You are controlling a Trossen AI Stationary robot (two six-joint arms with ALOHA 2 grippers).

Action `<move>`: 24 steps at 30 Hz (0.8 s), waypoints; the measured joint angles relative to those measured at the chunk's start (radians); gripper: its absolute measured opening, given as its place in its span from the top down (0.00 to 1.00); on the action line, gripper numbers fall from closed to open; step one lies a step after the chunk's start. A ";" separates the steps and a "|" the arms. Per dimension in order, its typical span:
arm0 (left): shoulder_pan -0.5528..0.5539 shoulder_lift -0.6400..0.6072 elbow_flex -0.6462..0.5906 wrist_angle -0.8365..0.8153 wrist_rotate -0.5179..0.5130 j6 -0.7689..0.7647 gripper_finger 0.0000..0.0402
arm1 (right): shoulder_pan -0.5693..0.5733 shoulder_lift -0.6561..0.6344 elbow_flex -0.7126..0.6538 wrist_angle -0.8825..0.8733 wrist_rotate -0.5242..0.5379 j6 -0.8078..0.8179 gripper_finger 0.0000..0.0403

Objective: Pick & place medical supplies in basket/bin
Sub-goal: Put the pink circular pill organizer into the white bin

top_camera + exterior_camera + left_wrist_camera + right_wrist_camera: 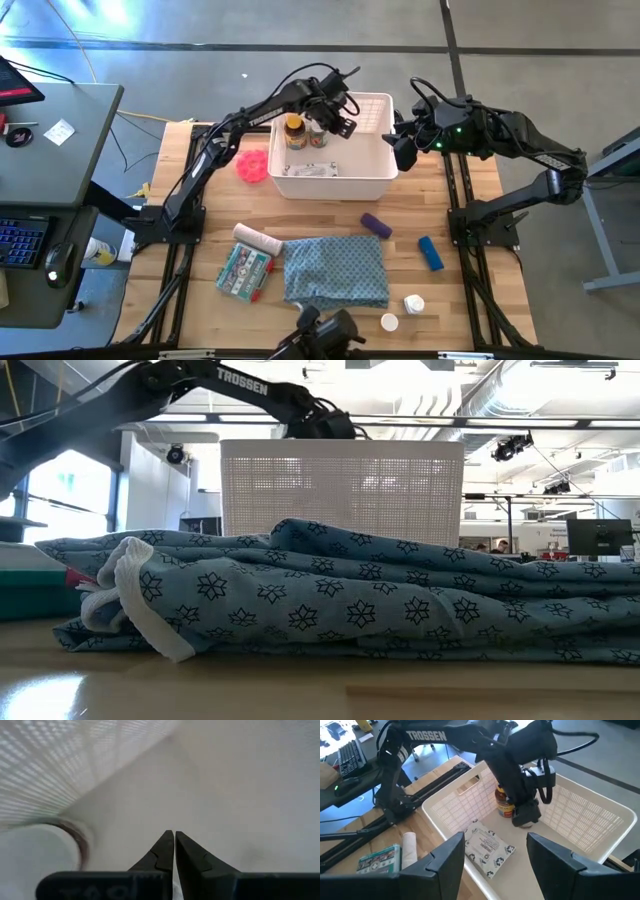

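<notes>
"TROSSEN" on the left arm (427, 736)

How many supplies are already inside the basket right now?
3 visible in the basket: an amber bottle at the far left, a second bottle just right of it under the left tool, and a printed packet near the front wall. The arm may hide more.

worktop (460, 290) carrying | basket (375, 178) | cloth (335, 270) | pink disc (252, 165) | purple tube (376, 225) | blue tube (430, 253) | bandage roll (258, 239) | packets (243, 272) | white bottles (413, 303)
</notes>
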 joint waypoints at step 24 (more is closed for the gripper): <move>-0.007 -0.390 0.000 -0.192 -0.096 0.094 0.87 | 0.032 0.000 0.000 -0.001 -0.104 -0.026 0.49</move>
